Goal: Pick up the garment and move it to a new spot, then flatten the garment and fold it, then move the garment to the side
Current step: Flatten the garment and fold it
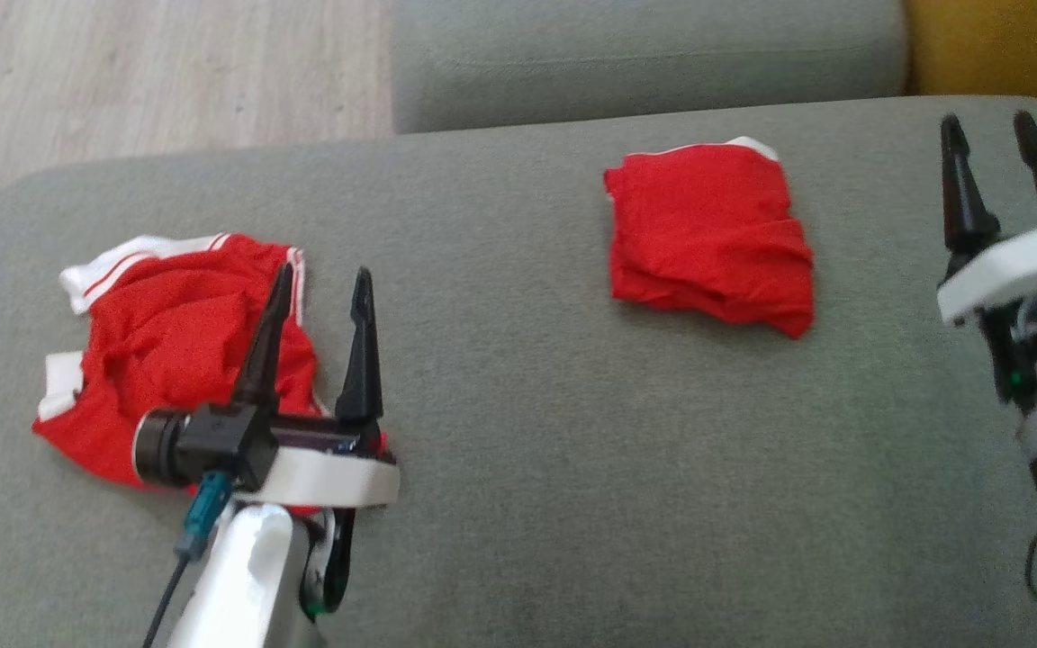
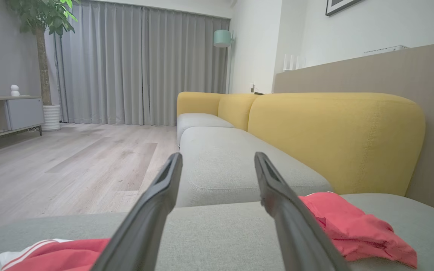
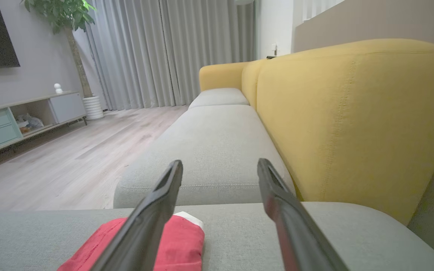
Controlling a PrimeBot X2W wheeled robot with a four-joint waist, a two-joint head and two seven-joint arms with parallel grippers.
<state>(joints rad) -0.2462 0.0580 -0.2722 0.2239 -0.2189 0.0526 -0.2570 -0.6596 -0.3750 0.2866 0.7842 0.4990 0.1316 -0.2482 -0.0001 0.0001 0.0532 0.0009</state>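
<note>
Red folded garment (image 1: 709, 236), red crumpled garment (image 1: 167, 333): two on grey cushion (image 1: 518, 423).

A wide bare stretch of grey sofa cushion (image 1: 500, 378) lies between the crumpled garment (image 1: 167, 333) on the left and the folded garment (image 1: 707, 238) on the right, free for passing. The yellow backrest (image 3: 352, 120) walls off the right side. The left tool (image 1: 323, 270) hangs over the crumpled garment's near right part.
</note>
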